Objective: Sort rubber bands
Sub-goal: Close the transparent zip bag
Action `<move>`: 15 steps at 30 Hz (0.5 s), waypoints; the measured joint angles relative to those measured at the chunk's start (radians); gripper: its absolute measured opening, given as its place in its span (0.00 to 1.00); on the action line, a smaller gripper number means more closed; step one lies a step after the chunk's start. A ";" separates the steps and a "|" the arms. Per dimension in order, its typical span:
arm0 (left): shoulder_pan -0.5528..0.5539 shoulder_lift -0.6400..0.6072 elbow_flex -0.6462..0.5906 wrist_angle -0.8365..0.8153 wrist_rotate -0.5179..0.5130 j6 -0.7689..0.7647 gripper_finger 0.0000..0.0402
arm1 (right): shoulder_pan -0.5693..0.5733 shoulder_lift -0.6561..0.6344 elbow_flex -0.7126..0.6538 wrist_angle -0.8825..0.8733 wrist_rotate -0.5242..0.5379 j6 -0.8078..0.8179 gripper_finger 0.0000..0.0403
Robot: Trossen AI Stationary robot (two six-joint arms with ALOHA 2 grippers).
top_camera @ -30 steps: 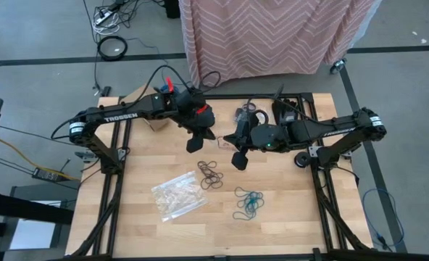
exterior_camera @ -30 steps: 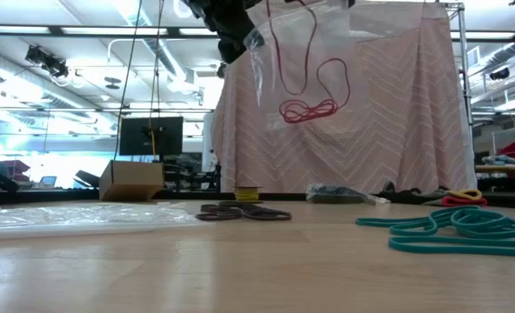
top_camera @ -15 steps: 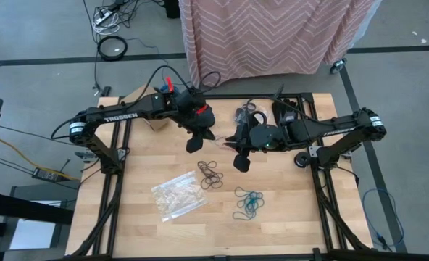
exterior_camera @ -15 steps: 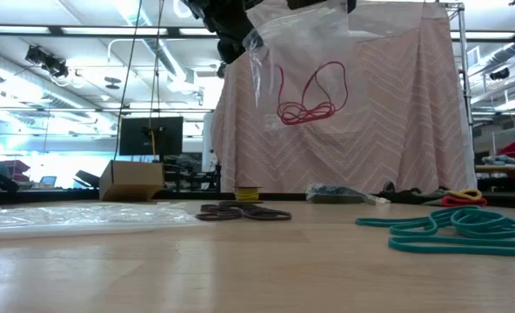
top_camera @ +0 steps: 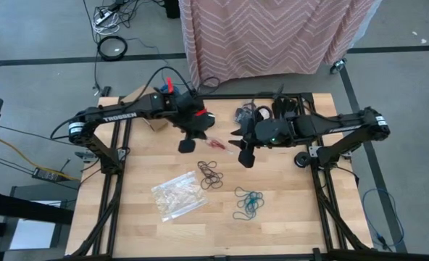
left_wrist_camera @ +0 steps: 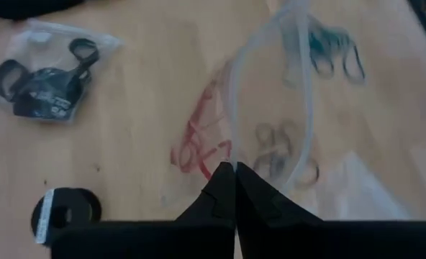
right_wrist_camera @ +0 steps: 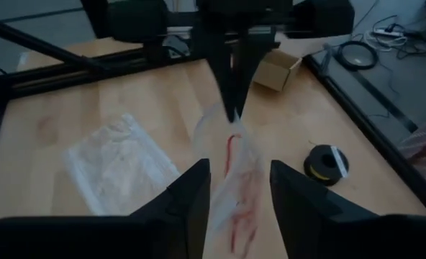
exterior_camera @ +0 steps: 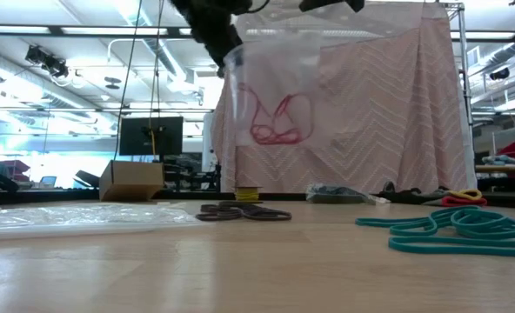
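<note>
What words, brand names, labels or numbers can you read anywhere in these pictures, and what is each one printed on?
"TROSSEN": white letters on the left arm, read in the high view.
Tape roll: a white label shows, too blurred to read.
Bag of black rubber bands: no print legible.
Nothing else readable on the table, the hanging bag or the cardboard box.

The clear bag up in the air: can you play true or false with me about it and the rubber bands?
1. The left tool pinches the clear bag. True.
2. The bag holds teal bands. False: red bands are inside.
3. The right tool is open. True.
4. The teal bands hang in the air. False: they lie on the table.
5. Another bag lies flat on the table. True.
</note>
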 joint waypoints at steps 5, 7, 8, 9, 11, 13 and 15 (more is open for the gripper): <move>-0.009 -0.018 0.000 -0.044 -0.046 0.106 0.00 | 0.000 -0.005 0.000 0.005 -0.079 0.010 0.32; -0.010 -0.022 0.000 -0.021 -0.083 0.080 0.00 | 0.001 0.003 0.000 0.005 -0.095 0.018 0.32; -0.009 -0.023 0.000 -0.006 -0.104 0.050 0.00 | 0.004 0.005 0.000 0.002 -0.104 0.019 0.32; -0.006 -0.023 0.000 0.010 -0.128 0.016 0.00 | 0.006 0.006 0.000 0.000 -0.106 0.018 0.32; 0.002 -0.023 0.000 0.036 -0.164 -0.039 0.00 | 0.010 0.011 0.000 0.006 -0.102 0.017 0.33; 0.013 -0.023 0.000 0.051 -0.170 -0.072 0.00 | 0.010 0.014 0.000 -0.008 -0.100 0.004 0.33; 0.018 -0.024 0.000 0.050 -0.163 -0.076 0.00 | 0.011 0.014 0.000 -0.041 -0.093 0.001 0.32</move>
